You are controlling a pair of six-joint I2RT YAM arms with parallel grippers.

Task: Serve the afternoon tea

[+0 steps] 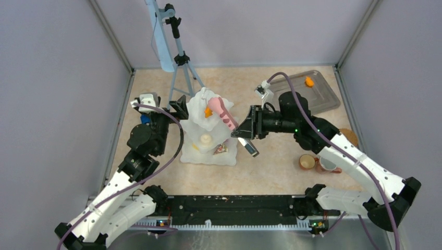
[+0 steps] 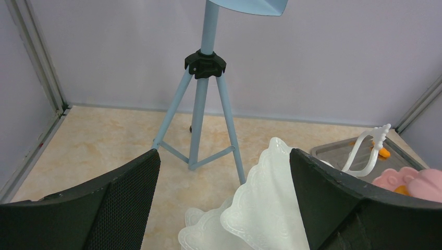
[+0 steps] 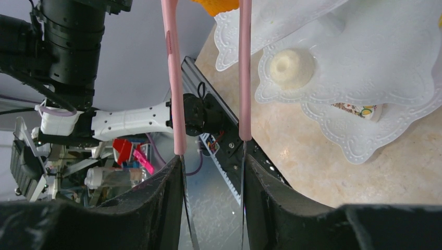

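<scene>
1. The right gripper (image 1: 241,130) is clamping the pink tongs (image 1: 225,112) by their handles, jaws partly closed, just right of the white tiered stand (image 1: 194,107).
2. The tongs are pinching an orange pastry (image 1: 208,111) at the stand's top tier.
3. The left gripper (image 1: 180,105) is gaping wide and empty at the stand's left side.
4. A cream pastry (image 1: 206,139) and a cake slice (image 1: 221,149) are sitting on the stand's lower tiers.

Bright, even overhead light is filling every view; shadows are falling soft. On the right gripper (image 3: 212,179), the fingers (image 3: 151,208) are blurring; the white tiered stand (image 3: 375,73) beyond is washing out.
</scene>
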